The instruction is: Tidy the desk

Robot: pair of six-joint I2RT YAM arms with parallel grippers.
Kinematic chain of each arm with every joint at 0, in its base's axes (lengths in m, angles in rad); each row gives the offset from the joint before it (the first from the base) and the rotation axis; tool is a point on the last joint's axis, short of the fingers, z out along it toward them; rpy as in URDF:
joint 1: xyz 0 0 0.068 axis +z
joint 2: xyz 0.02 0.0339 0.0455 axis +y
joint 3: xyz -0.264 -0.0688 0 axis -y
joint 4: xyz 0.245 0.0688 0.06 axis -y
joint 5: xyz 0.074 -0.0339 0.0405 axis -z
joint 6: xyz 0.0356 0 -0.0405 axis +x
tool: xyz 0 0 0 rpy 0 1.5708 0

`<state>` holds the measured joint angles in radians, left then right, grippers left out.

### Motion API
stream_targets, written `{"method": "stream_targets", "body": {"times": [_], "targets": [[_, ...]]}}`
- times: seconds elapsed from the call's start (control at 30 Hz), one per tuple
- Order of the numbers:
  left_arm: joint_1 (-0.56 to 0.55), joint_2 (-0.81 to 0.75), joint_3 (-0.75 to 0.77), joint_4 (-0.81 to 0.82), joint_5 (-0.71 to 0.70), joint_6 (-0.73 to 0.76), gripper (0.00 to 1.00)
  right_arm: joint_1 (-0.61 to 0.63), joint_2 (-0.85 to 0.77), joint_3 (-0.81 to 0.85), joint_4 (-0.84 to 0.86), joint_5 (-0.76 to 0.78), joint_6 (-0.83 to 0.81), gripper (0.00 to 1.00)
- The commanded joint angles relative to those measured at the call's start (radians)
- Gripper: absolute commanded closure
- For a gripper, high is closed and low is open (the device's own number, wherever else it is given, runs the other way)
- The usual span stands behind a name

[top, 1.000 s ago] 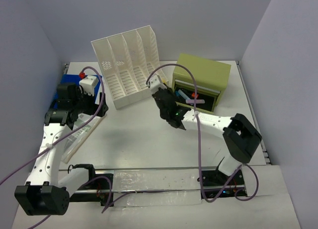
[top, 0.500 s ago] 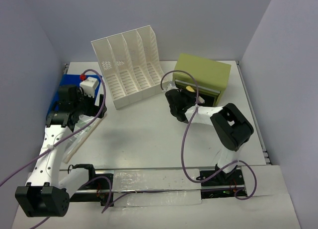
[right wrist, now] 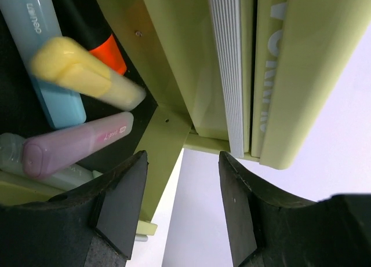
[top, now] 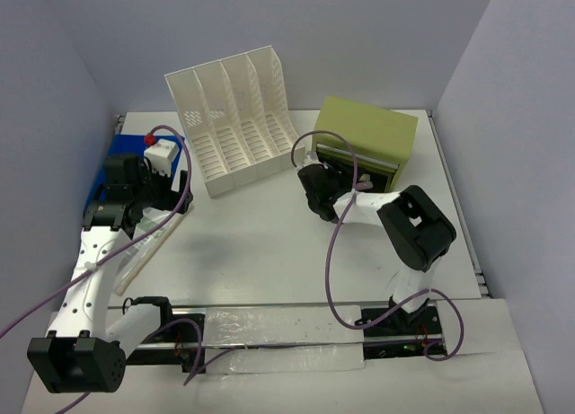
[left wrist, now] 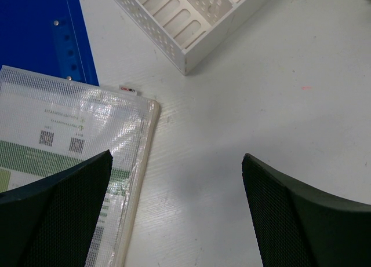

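Observation:
The white desk (top: 269, 252) carries an olive-green drawer box (top: 368, 140) with its lower drawer (right wrist: 168, 134) pulled out. Inside lie a yellow highlighter (right wrist: 87, 73), a pink one (right wrist: 75, 145), a light-blue one (right wrist: 37, 47) and an orange-tipped marker (right wrist: 95, 35). My right gripper (top: 334, 173) is at the drawer's front, open (right wrist: 182, 160), nothing between its fingers. My left gripper (top: 162, 197) hovers wide open (left wrist: 177, 160) over bare desk beside a clear mesh document pouch (left wrist: 64, 139).
A white slotted file rack (top: 234, 118) stands at the back centre, its corner (left wrist: 185, 64) just ahead of the left gripper. A blue folder (top: 112, 158) lies under the pouch (top: 148, 239) at the left edge. Walls close in on three sides.
The right gripper carried the yellow highlighter further in at the drawer, then opened its jaws; the highlighter now lies in the drawer. The left arm stayed put.

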<state>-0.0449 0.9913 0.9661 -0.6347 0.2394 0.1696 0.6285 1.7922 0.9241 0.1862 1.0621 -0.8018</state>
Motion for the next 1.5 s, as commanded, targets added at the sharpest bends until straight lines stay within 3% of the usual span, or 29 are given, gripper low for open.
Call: {"method": "stream_targets", "body": {"times": [0.0,0.13,0.23,0.3,0.4,0.63,0.77,1.47], "targets": [[-0.001,-0.015,0.002,0.041,0.018,0.007,0.01,0.019,-0.070,0.034,-0.039,0.032,0.071,0.41],[-0.001,-0.012,0.001,0.043,0.021,0.005,0.01,0.043,-0.184,0.082,-0.176,-0.016,0.349,0.41],[-0.001,-0.011,-0.002,0.046,0.027,0.003,0.01,0.045,-0.314,0.077,-0.233,-0.154,0.608,0.43],[-0.001,-0.010,-0.003,0.048,0.030,0.002,0.01,0.044,-0.426,0.009,-0.175,-0.294,0.768,0.43],[-0.001,-0.007,-0.003,0.049,0.037,-0.002,0.01,0.045,-0.596,-0.209,0.077,-0.460,1.017,0.47],[0.002,-0.015,0.006,0.037,0.036,0.000,0.01,0.037,-0.644,-0.433,0.192,-0.400,1.610,0.59],[0.002,-0.028,0.002,0.034,0.028,0.006,0.01,0.036,-0.622,-0.508,0.250,-0.395,1.775,0.62],[0.004,-0.025,0.011,0.032,0.011,0.018,0.01,-0.095,-0.372,-0.445,0.288,-0.437,1.856,0.69]]}}
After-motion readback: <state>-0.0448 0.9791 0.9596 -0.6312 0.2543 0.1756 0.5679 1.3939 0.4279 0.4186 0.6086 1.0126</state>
